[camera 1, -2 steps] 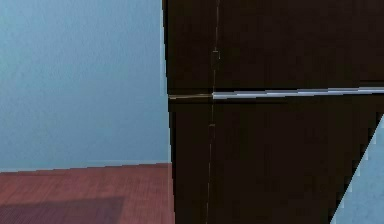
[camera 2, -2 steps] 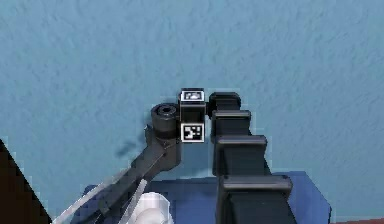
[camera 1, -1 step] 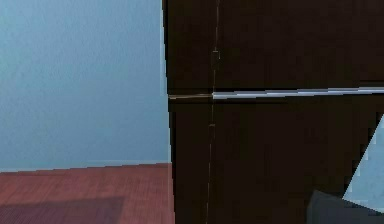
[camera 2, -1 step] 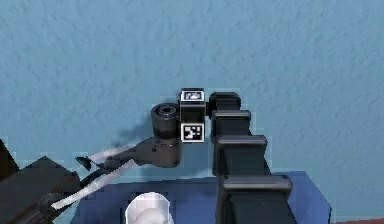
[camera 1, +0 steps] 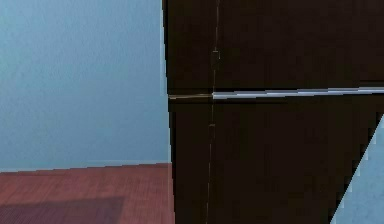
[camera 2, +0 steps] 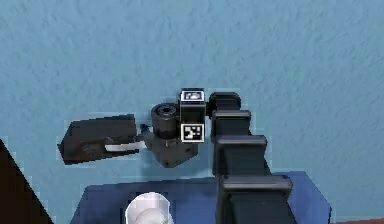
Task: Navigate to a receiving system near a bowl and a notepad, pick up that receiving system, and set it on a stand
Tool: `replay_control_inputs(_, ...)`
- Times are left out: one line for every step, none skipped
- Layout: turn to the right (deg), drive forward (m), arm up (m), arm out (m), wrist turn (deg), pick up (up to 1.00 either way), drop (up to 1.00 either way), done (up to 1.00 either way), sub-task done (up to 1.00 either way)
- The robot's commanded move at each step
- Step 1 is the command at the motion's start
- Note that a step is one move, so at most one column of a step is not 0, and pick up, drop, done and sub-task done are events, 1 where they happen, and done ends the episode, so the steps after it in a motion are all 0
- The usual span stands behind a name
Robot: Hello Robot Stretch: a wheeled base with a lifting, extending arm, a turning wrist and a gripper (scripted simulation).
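In the arm side view the dark arm (camera 2: pixel 245 165) rises from the bottom edge, with two white marked squares (camera 2: pixel 192 115) at its far end. Left of them is my gripper (camera 2: pixel 128 143), its dark body and thin fingers pointing left. A dark, flat, boxy thing (camera 2: pixel 95 138), possibly the receiving system, hangs at the fingers' end against the blue wall, clear of any surface, so the gripper holds it.
A tall dark brown cabinet (camera 1: pixel 280 110) stands very close, covering the forward view's right, with a thin light seam across it. Blue wall (camera 1: pixel 80 80) and reddish wood floor (camera 1: pixel 85 195) lie to its left. Below the arm lie a dark blue surface (camera 2: pixel 110 200) and a white round part (camera 2: pixel 150 208).
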Motion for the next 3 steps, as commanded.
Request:
replay_control_inputs(0.0, 0.0, 0.0, 0.0, 45.0, 0.0, 0.0, 0.0, 0.0)
replay_control_inputs(0.0, 0.0, 0.0, 0.0, 12.0, 0.0, 0.0, 0.0, 0.0)
replay_control_inputs(0.0, 0.0, -0.16, 0.0, 0.0, 0.0, 0.0, 0.0, 0.0)
